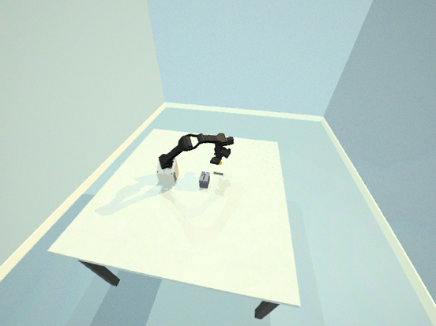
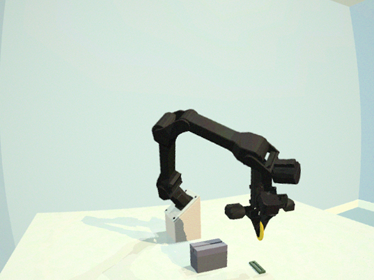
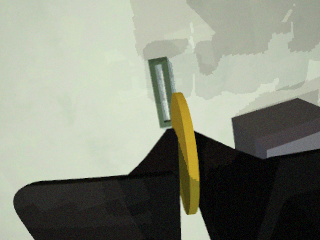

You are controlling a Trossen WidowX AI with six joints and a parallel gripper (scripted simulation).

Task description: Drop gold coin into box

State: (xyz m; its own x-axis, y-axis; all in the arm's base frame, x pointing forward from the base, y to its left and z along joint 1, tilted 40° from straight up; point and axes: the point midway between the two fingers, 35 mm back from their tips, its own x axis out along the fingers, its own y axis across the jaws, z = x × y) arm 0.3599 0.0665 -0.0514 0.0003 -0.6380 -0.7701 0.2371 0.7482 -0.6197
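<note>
The gold coin [image 1: 220,162] [image 2: 261,231] [image 3: 185,145] is on edge between the fingertips, in the air above the holder. My gripper [image 2: 260,232] [image 3: 176,135] is shut on the coin and points down. The dark-green holder [image 1: 218,173] [image 2: 260,270] [image 3: 156,107] lies empty on the table below the coin. The closed grey box [image 1: 204,181] [image 2: 209,260] [image 3: 277,119] stands beside the holder, toward the arm's base, with a narrow slot in its lid. In the wrist view the gripper hides much of the box, and its slot does not show.
The arm's base block [image 1: 167,172] [image 2: 187,224] stands on the white table [image 1: 182,251] [image 2: 72,252], beyond the box from the holder. The arm arches over the box's side of the table. Shadows lie around the box and holder.
</note>
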